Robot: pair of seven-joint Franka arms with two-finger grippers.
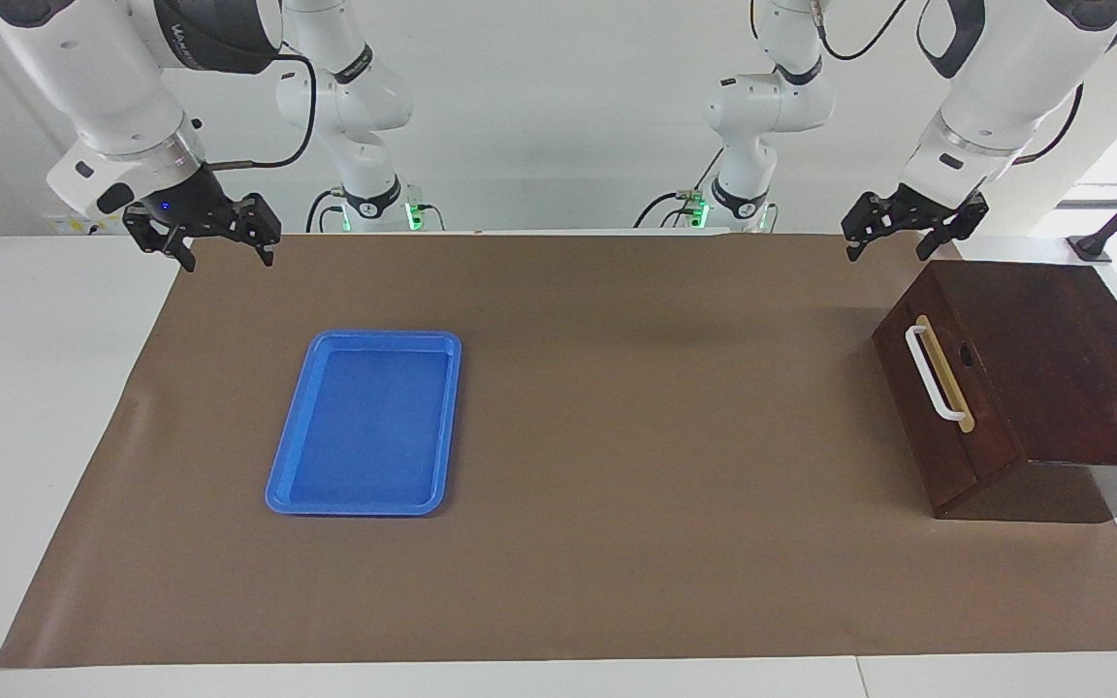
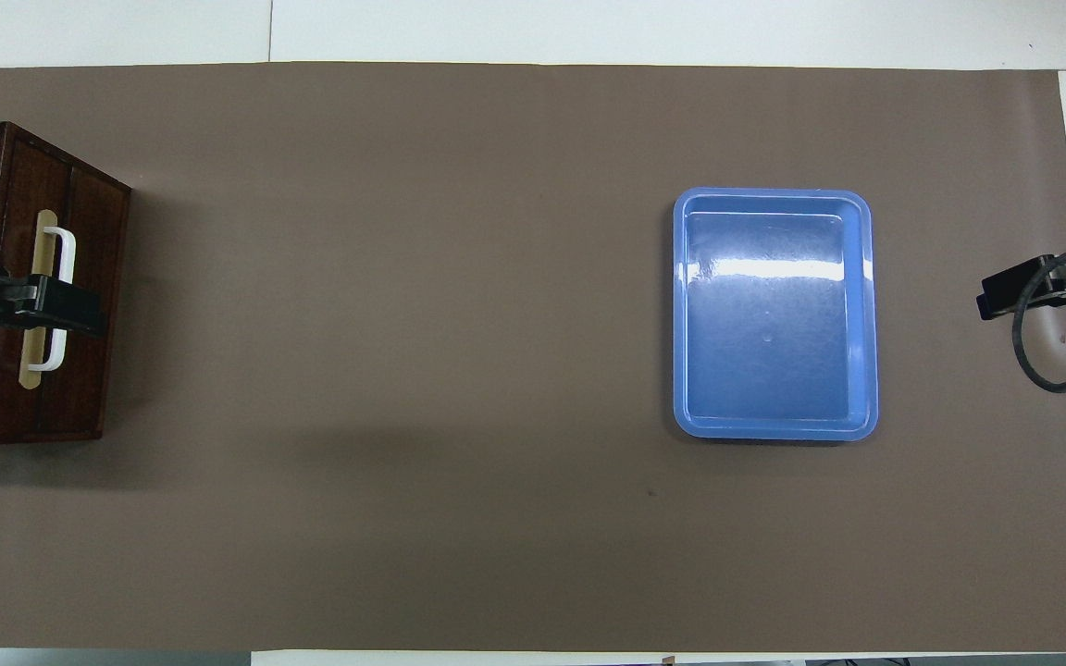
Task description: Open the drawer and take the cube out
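The drawer [image 1: 980, 407] is closed in its dark wooden box [image 1: 1072, 368] at the left arm's end of the table. Its white bar handle [image 1: 935, 373] faces the middle of the mat. The cube is hidden from view. My left gripper [image 1: 888, 254] hangs open in the air above the middle of the box's handle side, touching nothing. In the overhead view the left gripper [image 2: 33, 310] lies across the handle [image 2: 61, 250] of the drawer [image 2: 93, 370]. My right gripper [image 1: 228, 262] hangs open and empty over the middle of the mat's edge at the right arm's end, and the right gripper [image 2: 1005, 291] shows at the overhead view's edge.
A flat blue tray [image 1: 292, 485] with nothing in it lies on the brown mat [image 1: 617, 436] toward the right arm's end; the tray [image 2: 681, 314] also shows from above. White tabletop borders the mat.
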